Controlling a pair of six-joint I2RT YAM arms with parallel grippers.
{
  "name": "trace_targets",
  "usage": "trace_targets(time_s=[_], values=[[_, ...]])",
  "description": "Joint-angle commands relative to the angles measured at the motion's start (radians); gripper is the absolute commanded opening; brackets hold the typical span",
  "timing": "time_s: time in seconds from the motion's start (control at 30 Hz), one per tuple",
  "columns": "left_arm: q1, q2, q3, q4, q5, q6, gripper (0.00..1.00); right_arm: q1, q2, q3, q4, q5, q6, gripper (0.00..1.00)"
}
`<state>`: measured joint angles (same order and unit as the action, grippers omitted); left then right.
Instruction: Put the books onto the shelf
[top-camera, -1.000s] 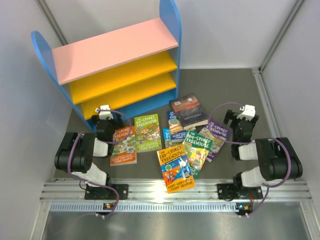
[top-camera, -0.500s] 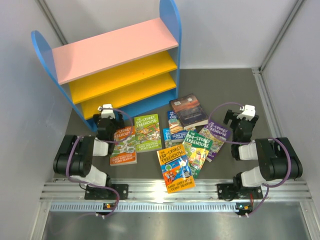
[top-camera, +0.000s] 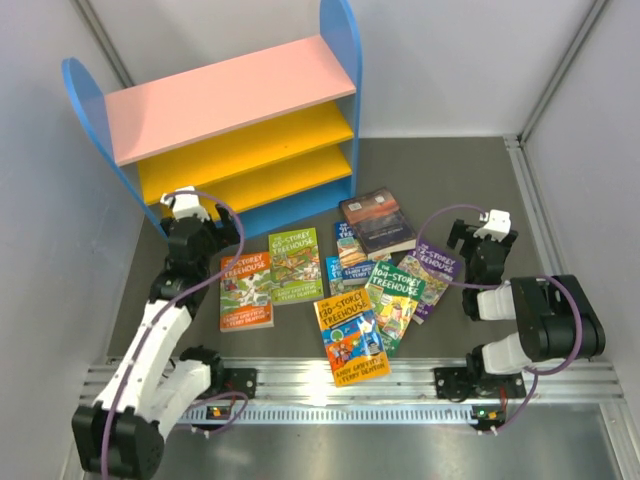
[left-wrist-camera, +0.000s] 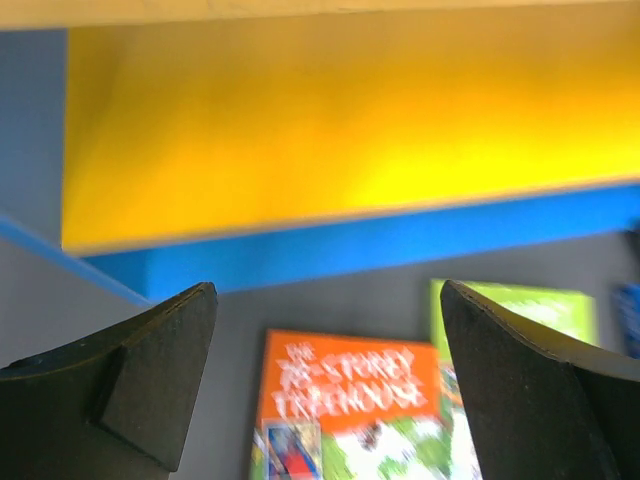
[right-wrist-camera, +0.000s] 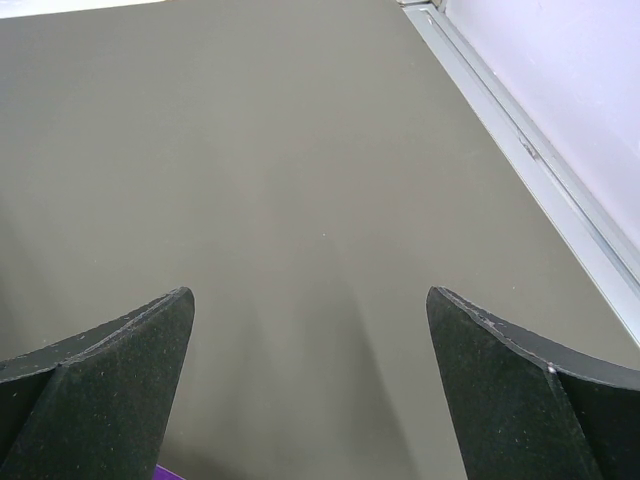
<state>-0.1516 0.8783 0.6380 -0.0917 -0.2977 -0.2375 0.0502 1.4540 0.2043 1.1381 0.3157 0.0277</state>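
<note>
The shelf (top-camera: 230, 95) stands at the back left, with blue sides, a pink top board and two yellow lower boards, and no book shows on it. Several books lie flat on the grey mat: an orange one (top-camera: 246, 290), a green one (top-camera: 296, 265), a thicker dark one (top-camera: 377, 222), an orange-and-blue one (top-camera: 351, 335) and a purple one (top-camera: 430, 272). My left gripper (top-camera: 195, 238) hovers open above the orange book's far end (left-wrist-camera: 350, 400), facing the lowest yellow board (left-wrist-camera: 330, 130). My right gripper (top-camera: 485, 238) rests open beside the purple book and holds nothing.
A metal rail (right-wrist-camera: 530, 150) and a white wall (top-camera: 590, 150) border the mat on the right. Another white wall (top-camera: 40, 250) stands close to the shelf's left side panel (top-camera: 85, 95). The arm bases sit on the aluminium frame (top-camera: 340, 385) at the near edge.
My left arm has unfolded and risen, carrying its open gripper back and left toward the shelf's lower left corner. The right arm and the books have not moved.
</note>
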Motion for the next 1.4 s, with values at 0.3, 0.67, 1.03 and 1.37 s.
trace_targets(time_s=[0.3, 0.67, 1.03, 1.37], values=[[-0.014, 0.016, 0.160, -0.517, 0.462, -0.249, 0.99, 0.042, -0.154, 0.084, -0.194, -0.066, -0.067, 1.00], [-0.186, 0.090, 0.094, -0.490, 0.681, -0.292, 0.99, 0.277, -0.446, 0.635, -1.317, -0.052, 0.345, 1.00], [-0.304, -0.004, -0.127, -0.333, 0.862, -0.496, 0.99, 0.408, -0.488, 0.598, -1.471, -0.604, 0.762, 1.00], [-0.439, 0.043, -0.261, -0.033, 0.830, -0.612, 0.99, 0.487, -0.544, 0.494, -1.542, -0.610, 0.779, 1.00]])
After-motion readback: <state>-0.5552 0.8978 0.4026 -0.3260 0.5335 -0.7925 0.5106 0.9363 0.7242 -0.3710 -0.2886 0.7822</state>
